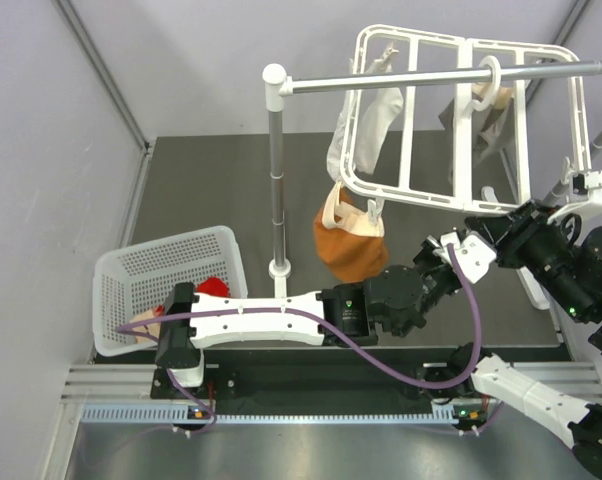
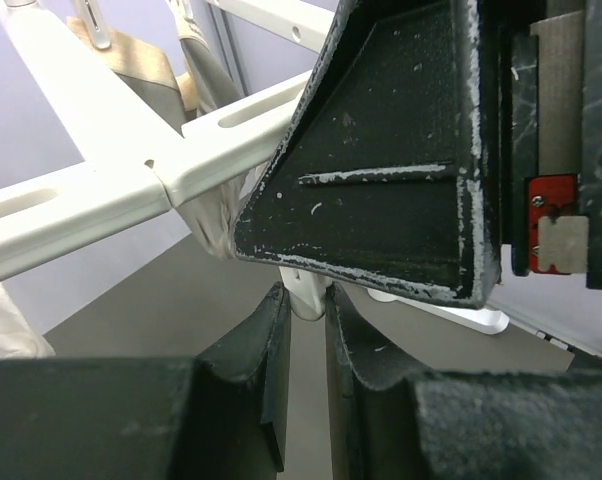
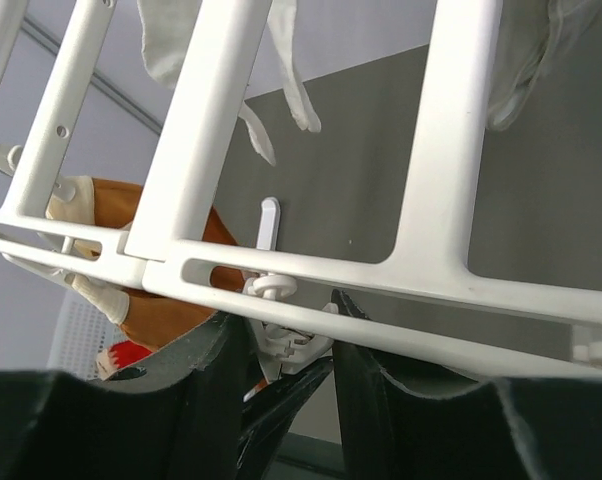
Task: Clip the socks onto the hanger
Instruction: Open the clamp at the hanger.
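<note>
The white hanger (image 1: 409,130) hangs tilted from a grey rail. A white sock (image 1: 371,125), an orange sock (image 1: 349,250) and beige and grey socks (image 1: 486,115) dangle from it. A red sock (image 1: 213,287) lies in the basket. My left gripper (image 1: 443,258) reaches under the hanger's near edge. In the left wrist view it (image 2: 308,300) is shut on a white clip peg (image 2: 306,292). My right gripper (image 1: 461,240) meets it there. In the right wrist view it (image 3: 286,320) is open, jaws either side of that peg (image 3: 291,335), under the hanger's bar (image 3: 311,270).
The white perforated basket (image 1: 161,270) stands at the near left. The grey stand's pole (image 1: 275,170) rises mid-table and its rail (image 1: 431,78) runs right. The right gripper's black body (image 2: 401,150) fills the left wrist view. Grey walls close in on both sides.
</note>
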`<state>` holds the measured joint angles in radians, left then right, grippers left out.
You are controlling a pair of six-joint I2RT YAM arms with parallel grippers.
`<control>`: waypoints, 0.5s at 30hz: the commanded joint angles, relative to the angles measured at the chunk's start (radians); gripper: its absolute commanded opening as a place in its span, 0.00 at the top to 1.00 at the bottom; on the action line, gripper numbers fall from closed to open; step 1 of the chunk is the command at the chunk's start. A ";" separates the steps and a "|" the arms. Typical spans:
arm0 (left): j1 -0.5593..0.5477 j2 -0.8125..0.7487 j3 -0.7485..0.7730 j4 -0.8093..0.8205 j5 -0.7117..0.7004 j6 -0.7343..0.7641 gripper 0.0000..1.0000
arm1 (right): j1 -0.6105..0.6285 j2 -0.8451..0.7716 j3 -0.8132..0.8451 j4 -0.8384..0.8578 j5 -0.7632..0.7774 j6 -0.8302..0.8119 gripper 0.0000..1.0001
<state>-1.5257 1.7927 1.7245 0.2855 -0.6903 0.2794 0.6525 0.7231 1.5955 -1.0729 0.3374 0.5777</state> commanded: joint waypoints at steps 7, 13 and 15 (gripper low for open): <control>-0.024 0.011 0.027 0.009 -0.023 0.037 0.97 | 0.010 0.002 -0.003 0.080 0.046 0.002 0.58; -0.024 -0.001 0.020 -0.012 -0.022 0.012 0.81 | 0.012 -0.008 -0.016 0.085 0.061 -0.006 0.94; -0.024 -0.028 0.003 -0.023 -0.006 -0.009 0.63 | 0.012 -0.007 -0.019 0.087 0.063 -0.015 1.00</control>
<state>-1.5314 1.7927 1.7252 0.2810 -0.7109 0.2913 0.6529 0.7197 1.5780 -1.0420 0.3584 0.5774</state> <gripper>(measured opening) 0.338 0.103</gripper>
